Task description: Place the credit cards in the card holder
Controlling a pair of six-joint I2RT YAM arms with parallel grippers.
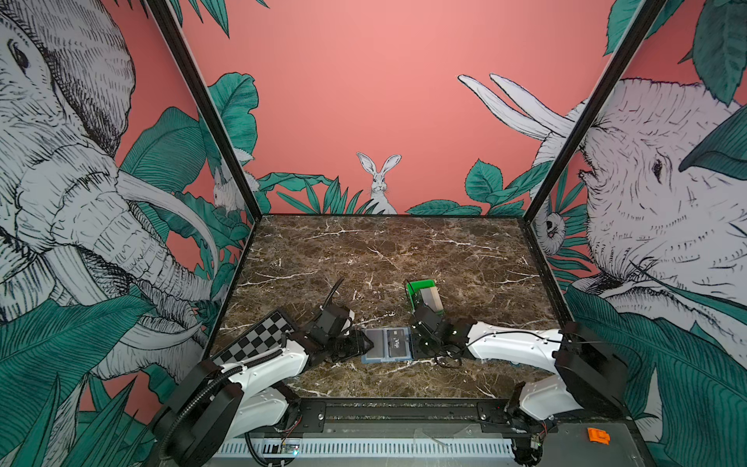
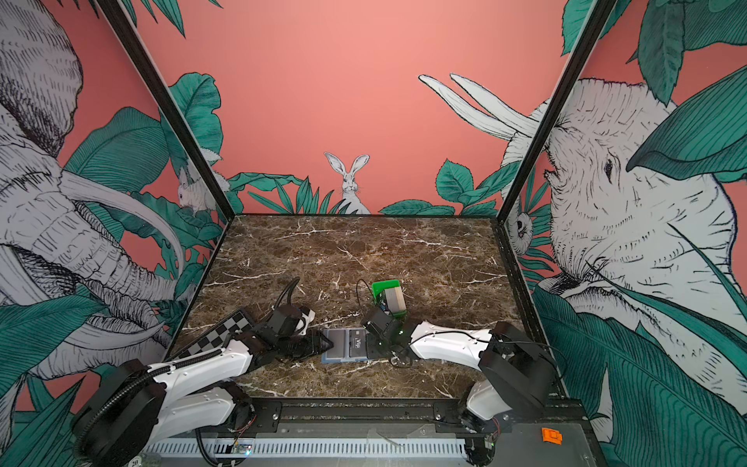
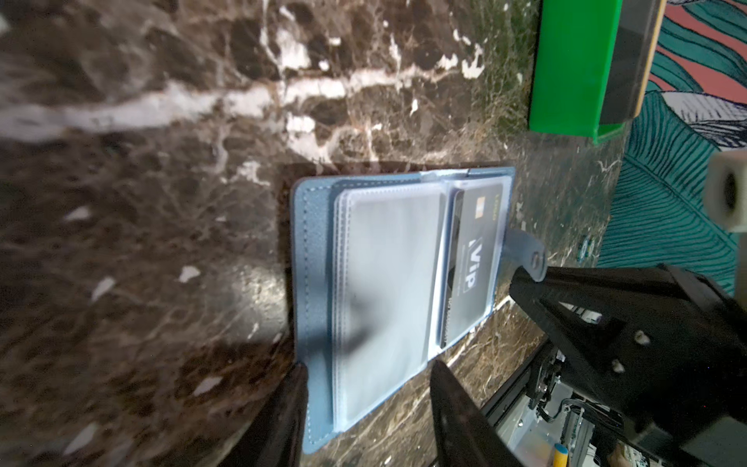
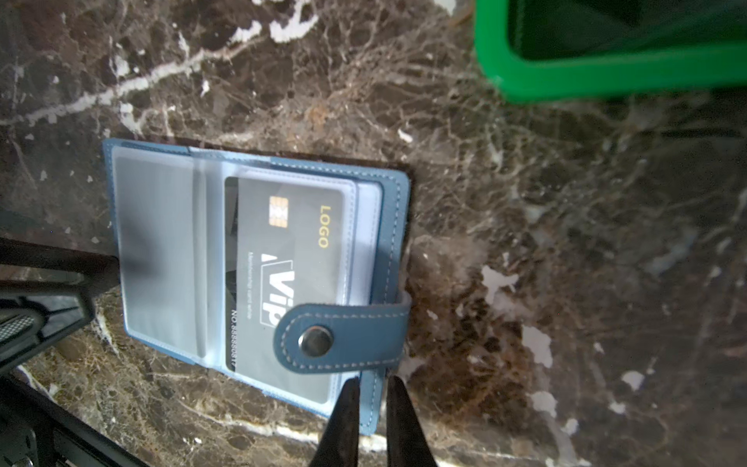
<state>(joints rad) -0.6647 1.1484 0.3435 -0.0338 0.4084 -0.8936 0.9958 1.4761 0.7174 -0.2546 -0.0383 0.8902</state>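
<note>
Left gripper (image 3: 370,366): fingers (image 3: 283,416) spread apart and holding nothing. They stand either side of the left end of the card holder (image 3: 315,263), tips at its edge.

Right gripper (image 4: 372,380): fingers drawn almost together, only a narrow slit between them. The tips sit at the holder's right edge, just nearer than the snap tab (image 4: 343,339). A strip of blue cover shows in the slit; cannot tell whether it is pinched or only pressed.

Card holder: lies open and flat on the marble table (image 1: 364,250), near the middle, toward the near edge, between the two grippers.
- Left half: clear pockets, nothing dark in them.
- Right half: a black VIP card (image 4: 283,250) inside a clear pocket, chip and lettering face up. The snap tab is folded over its near end.

Green tray (image 1: 420,284): farther back and slightly right of the holder, apart from it. A packed block of grey and beige cards (image 1: 431,298) stands in it.

Checkerboard (image 1: 258,337): at the table's left edge, behind the left arm.
</note>
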